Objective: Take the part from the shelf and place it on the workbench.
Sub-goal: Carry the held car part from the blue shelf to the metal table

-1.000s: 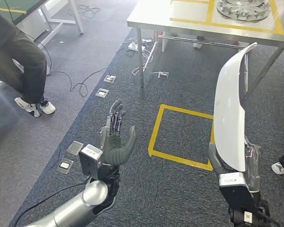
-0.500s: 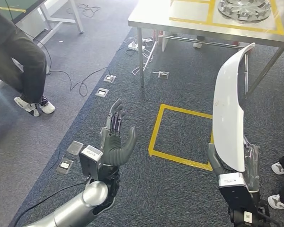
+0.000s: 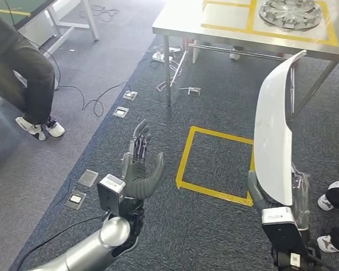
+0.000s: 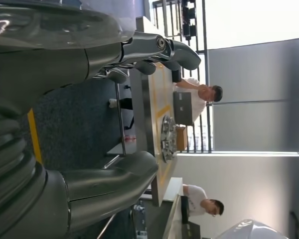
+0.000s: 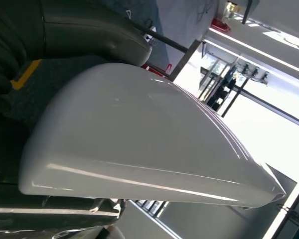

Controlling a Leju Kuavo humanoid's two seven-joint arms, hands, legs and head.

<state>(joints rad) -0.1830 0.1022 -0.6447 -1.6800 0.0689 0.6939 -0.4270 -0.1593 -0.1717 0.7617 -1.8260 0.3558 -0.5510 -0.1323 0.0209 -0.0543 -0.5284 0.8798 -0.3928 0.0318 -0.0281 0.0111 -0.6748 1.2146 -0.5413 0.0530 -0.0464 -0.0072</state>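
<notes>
my right hand (image 3: 273,199) grips the white part (image 3: 273,127) upright at lower right, clear of the floor; left hand (image 3: 139,169) open, empty; surface (image 3: 181,20) waits upper right.

No legible text, brand or number anywhere. Small dark markings on the white camera block at the left wrist (image 3: 111,186) and on the white block at the right wrist (image 3: 280,217), too small and blurred to read. Likewise a small square code-like mark lower on the right forearm (image 3: 294,258), unreadable.
</notes>
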